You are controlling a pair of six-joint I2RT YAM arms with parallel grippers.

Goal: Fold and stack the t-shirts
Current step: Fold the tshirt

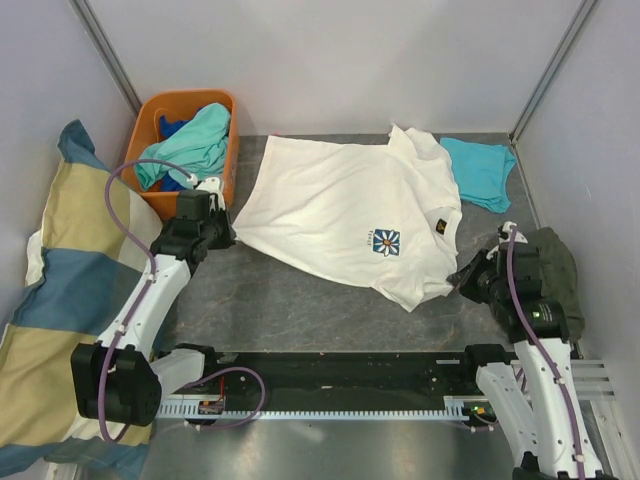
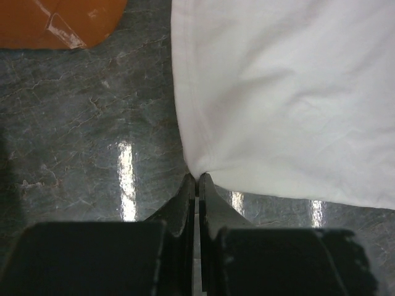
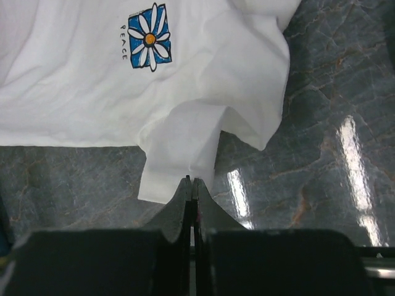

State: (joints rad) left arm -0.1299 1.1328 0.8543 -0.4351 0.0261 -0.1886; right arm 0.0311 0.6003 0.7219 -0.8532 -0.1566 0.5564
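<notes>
The cream-white t-shirt (image 3: 74,80) apparently reads "PEACE" beside its flower logo (image 3: 149,36).

A spread t-shirt (image 1: 340,210) lies in the middle of the table (image 1: 300,300). At the far left stands a basket (image 1: 185,100) with more t-shirts (image 1: 195,145) heaped in it. Another t-shirt (image 1: 482,172) lies just beside the spread one's far right. A pillow (image 1: 60,260) lies along the left side, and a crumpled garment (image 1: 555,260) lies at the near right.

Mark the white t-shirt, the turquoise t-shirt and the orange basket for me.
white t-shirt (image 1: 340,200): top external view, plain cloth at its middle.
turquoise t-shirt (image 1: 482,172): top external view, middle of the cloth.
orange basket (image 1: 180,99): top external view, its far rim.
</notes>
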